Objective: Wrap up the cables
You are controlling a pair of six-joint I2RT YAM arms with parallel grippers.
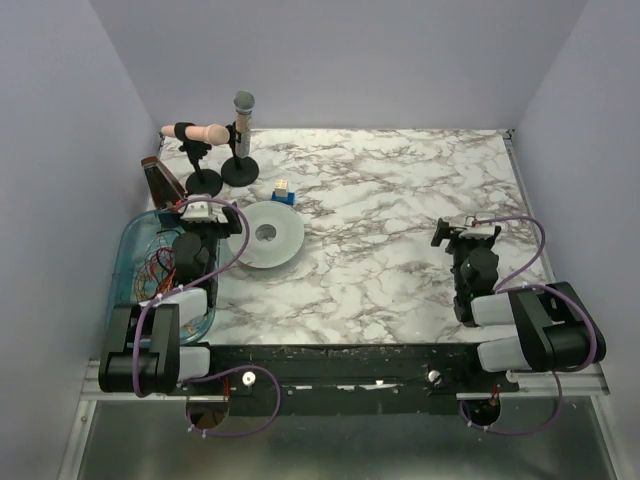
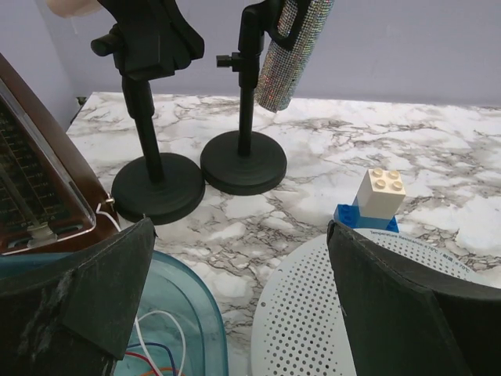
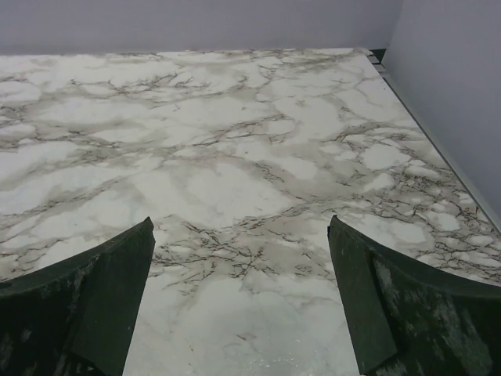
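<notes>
Thin cables (image 1: 158, 268), dark red with orange and white strands, lie tangled in a clear blue tub (image 1: 128, 262) at the left. In the left wrist view white, red and blue strands (image 2: 156, 345) show inside the tub's rim (image 2: 200, 313). My left gripper (image 1: 205, 213) is open and empty, above the tub's far right edge beside the pale grey round spool (image 1: 266, 236); its fingers (image 2: 102, 290) straddle the tub rim and the spool (image 2: 313, 329). My right gripper (image 1: 462, 238) is open and empty over bare marble at the right, with its fingers (image 3: 94, 290) wide apart.
Two black stands (image 1: 222, 172) at the back left hold a sparkly microphone (image 1: 243, 118) and a peach handle (image 1: 200, 131). A small white and blue brick (image 1: 283, 191) sits behind the spool. A dark brown box (image 1: 160, 180) stands by the left wall.
</notes>
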